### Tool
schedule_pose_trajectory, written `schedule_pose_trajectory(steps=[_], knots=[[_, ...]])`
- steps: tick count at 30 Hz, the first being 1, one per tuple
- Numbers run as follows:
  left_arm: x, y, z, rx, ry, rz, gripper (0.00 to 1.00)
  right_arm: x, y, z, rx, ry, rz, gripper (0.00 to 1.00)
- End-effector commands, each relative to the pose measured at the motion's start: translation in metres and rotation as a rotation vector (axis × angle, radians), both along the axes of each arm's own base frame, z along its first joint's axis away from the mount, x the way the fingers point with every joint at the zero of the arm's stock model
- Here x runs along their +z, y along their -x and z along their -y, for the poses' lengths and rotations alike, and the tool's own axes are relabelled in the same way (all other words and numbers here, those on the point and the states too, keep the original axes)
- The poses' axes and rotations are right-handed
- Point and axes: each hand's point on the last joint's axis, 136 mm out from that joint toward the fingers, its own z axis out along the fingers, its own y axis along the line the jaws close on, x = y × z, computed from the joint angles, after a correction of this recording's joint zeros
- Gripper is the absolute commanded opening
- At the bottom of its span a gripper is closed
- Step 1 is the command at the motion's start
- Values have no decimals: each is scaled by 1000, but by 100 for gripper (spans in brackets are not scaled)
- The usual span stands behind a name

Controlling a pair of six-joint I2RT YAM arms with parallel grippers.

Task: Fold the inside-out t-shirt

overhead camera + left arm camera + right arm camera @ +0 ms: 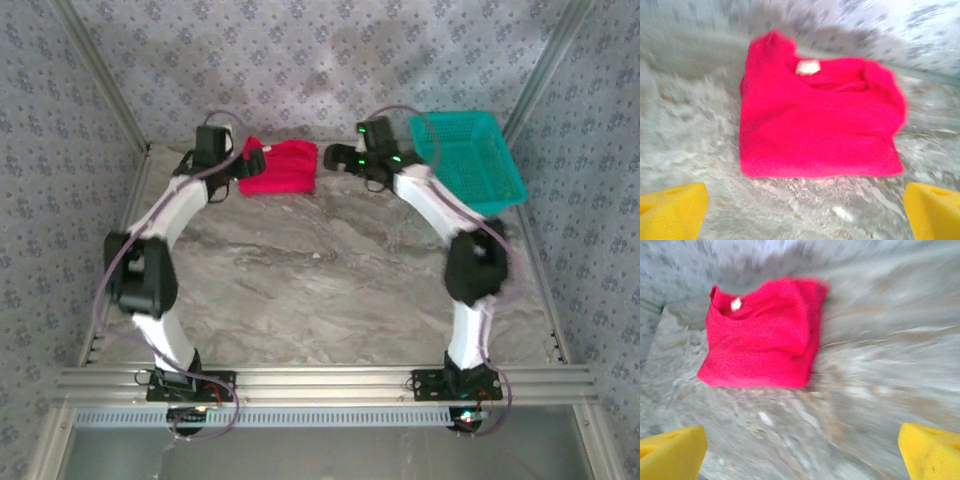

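Patterned grey walls close in a marbled surface (330, 270), and at its far edge lies the t-shirt (280, 167), bright red and gathered into a compact, roughly rectangular bundle. From above, it sits between the two sets of jaws: just beside the left jaws and a little apart from the right jaws.

From the left wrist, the shirt lies straight ahead of the jaws and clear of them. Its near edge is fairly straight and its sides are tucked in. A small white tag (807, 66) shows at the neckline on the far side. From the right wrist, it lies ahead and off to the left.

Both sets of jaws stand wide and hold nothing. Their yellow pads (672, 210) sit at the bottom corners of each wrist view with bare surface between them.

A teal basket (470, 155) sits beyond the right jaws, off to their right, well apart from the shirt.

The folding looks essentially done, since the cloth lies in layers with no sleeve trailing out. The right side bulges a little, so at most a tidy-up seems left. Both wrist views are blurred, so the finer creases cannot be judged.
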Motion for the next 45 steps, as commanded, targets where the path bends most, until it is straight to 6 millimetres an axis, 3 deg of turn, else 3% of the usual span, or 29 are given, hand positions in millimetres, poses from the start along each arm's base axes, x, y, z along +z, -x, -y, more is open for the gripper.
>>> schedule_pose_trajectory(steps=[1,4,7,8,12,15,18,22,25,27,29,45], knots=[[-3,31,-34,-4,-302,208,99,2,26,102,-186,382,203,100],[-33,72,-58,-10,-440,231,100,-37,75,165,-277,513,180,100],[-73,98,-95,91,-438,108,100,-80,107,211,-370,519,130,100],[-86,106,-103,112,-425,86,100,-95,115,221,-390,523,117,100],[-112,118,-115,154,-332,153,100,-117,125,243,-468,594,169,100],[-105,118,-116,152,-315,213,100,-128,123,251,-507,563,259,100],[-103,110,-123,162,-270,230,100,-125,113,245,-473,542,339,100],[-125,104,-127,181,-224,275,100,-137,110,245,-441,530,337,100],[-127,101,-120,138,-223,256,100,-152,115,242,-391,473,360,100],[-128,98,-116,116,-228,239,100,-143,107,241,-419,520,402,100],[-128,97,-117,127,-242,242,100,-152,108,243,-396,492,335,100],[-130,96,-120,139,-233,221,100,-151,106,243,-401,497,334,100]])
